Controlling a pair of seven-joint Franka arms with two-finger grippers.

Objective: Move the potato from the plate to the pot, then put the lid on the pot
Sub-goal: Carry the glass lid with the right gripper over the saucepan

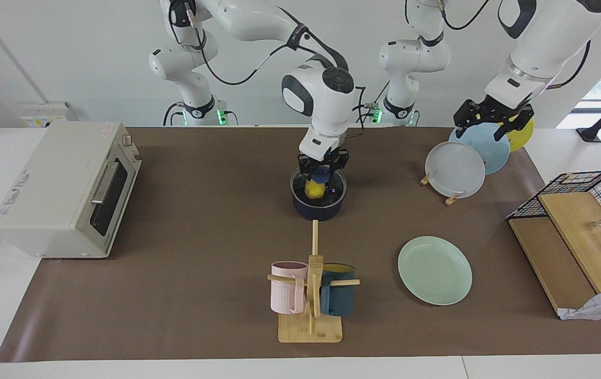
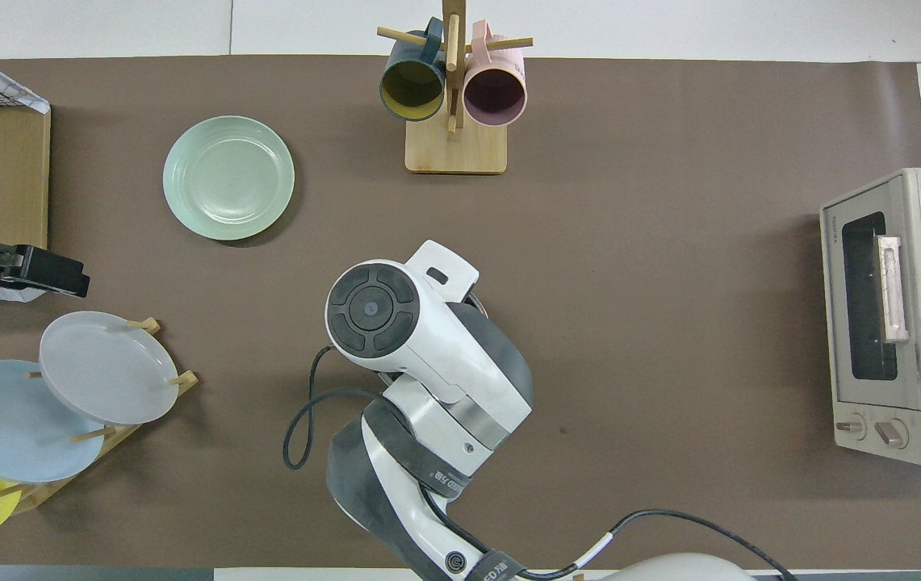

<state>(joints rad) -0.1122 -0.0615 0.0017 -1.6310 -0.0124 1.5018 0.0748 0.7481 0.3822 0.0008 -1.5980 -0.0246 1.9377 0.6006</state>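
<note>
Sitting on the counter (image 1: pixel 200 295) are four plates: one mint-green plate (image 1: pixel 434 270) lying flat, and three standing in a rack (image 1: pixel 450 199). Two mugs are hanging on one wooden stand (image 1: pixel 311 326). One pot (image 1: pixel 319 206), one potato (image 1: pixel 313 189), one lid (image 1: pixel 337 185), one toaster oven (image 1: pixel 63 189) and one wire basket (image 1: pixel 595 184) are showing.

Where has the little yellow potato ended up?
In the facing view the potato sits inside the pot at mid-table, under the glass lid held by the right gripper.
</note>
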